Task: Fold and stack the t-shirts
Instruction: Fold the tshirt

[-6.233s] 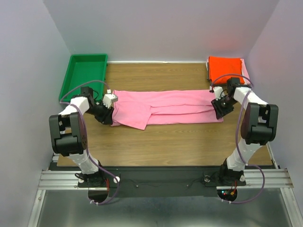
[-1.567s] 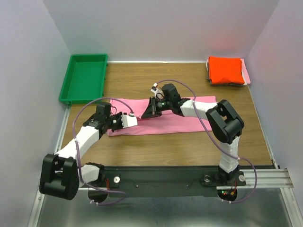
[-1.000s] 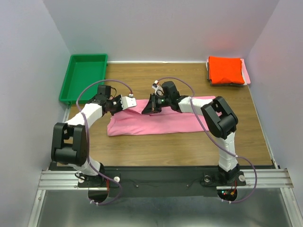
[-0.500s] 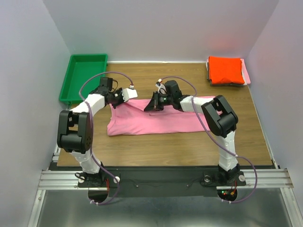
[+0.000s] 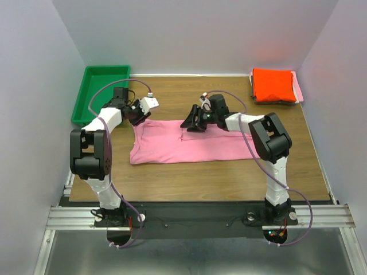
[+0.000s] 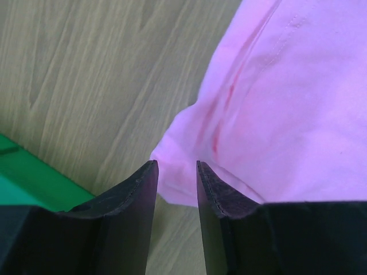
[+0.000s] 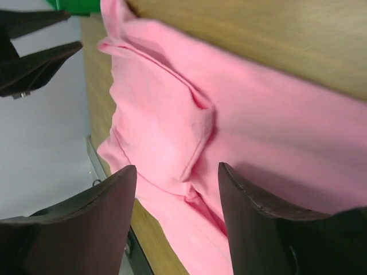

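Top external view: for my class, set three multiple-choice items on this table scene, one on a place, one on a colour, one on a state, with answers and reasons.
1. Where does the green tray sit on the table?
A. far left corner
B. far right corner
C. middle of the near edge

2. What colour is the top t-shirt of the folded stack at the far right?
A. blue
B. white
C. orange-red

3. How is the right gripper over the pink t-shirt?
A. shut on the shirt
B. open, holding nothing
C. shut on a cup

1 A: the tray lies far back on the left.
2 C: an orange-red fold tops that stack.
3 B: the right wrist view shows its jaws wide apart above the cloth.
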You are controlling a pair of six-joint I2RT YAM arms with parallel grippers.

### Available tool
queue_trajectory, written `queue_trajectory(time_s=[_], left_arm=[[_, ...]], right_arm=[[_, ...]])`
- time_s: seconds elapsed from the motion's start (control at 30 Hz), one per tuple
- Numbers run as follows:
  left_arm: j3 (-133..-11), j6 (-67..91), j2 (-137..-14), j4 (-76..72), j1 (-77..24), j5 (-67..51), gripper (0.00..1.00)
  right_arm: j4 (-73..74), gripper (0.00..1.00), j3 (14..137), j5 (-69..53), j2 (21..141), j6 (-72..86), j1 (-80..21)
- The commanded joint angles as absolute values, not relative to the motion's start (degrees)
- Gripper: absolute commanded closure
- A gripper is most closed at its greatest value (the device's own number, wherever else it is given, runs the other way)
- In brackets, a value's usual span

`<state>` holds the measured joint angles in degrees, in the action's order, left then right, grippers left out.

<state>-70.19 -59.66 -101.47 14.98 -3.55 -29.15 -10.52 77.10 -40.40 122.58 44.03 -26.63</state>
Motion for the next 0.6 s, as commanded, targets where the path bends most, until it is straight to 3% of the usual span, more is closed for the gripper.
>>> queue_trajectory(time_s=[0.0,0.27,0.37,0.57], left_arm=[[-71.81,-52.48,-95.54,16.44,-2.11,-32.08,0.55],[-66.53,-41.59,-93.6,14.68,-3.34,-34.37,0.58],[-65.83,-36.31,-95.18,14.24,-3.34,-34.98,0.59],[-61.62,-31.47,-96.24,13.62,-5.45,-31.82,0.59]], right_arm=[[-6.53,0.34,79.19,-39.55,116.03,36.6,-22.16],[10.53,0.61,73.22,-35.79,106.62,16.81,-15.56],[22.72,0.62,73.3,-31.39,104.86,5.41,-13.1],[29.17,0.62,69.7,-22.86,103.1,-6.22,-8.0]])
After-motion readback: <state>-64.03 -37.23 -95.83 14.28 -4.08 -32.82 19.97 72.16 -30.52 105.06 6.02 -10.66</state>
